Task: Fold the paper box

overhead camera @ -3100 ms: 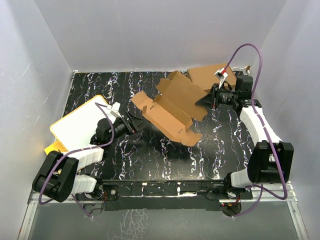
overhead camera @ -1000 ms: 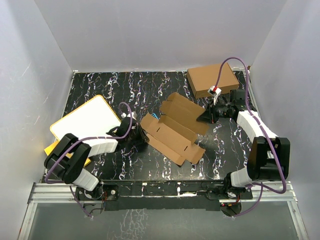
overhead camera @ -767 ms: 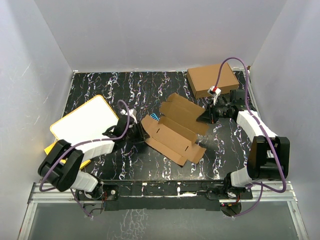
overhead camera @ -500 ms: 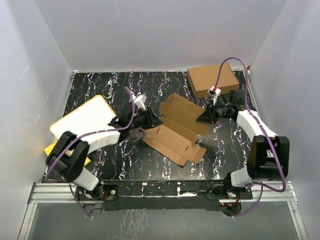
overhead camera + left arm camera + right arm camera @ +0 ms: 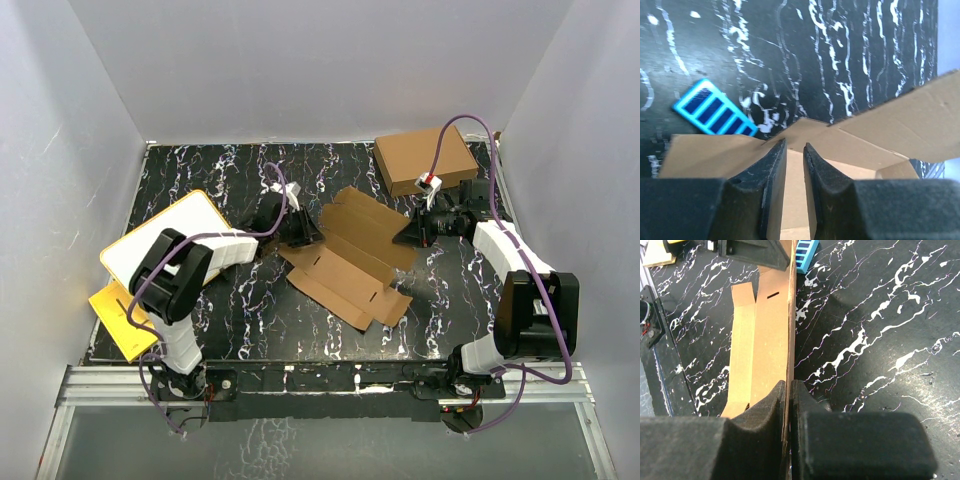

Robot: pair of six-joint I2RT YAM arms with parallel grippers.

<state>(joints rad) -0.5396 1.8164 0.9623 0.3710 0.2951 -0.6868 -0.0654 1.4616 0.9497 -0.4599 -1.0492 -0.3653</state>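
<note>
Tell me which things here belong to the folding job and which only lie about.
For the job: paper box, left gripper, right gripper.
Lying about: ready-made box, white board, yellow sheet, blue card.

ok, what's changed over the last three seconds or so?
The paper box, held tilted up at first, was lowered flat toward the table centre, uncovering the larger brown box. The left pincer swung from the sheet's near-left side to its far-left corner and now straddles a flap edge; grip unclear. Unchanged: the right pincer is clamped on the sheet's right edge, and the white board is in place.
</note>
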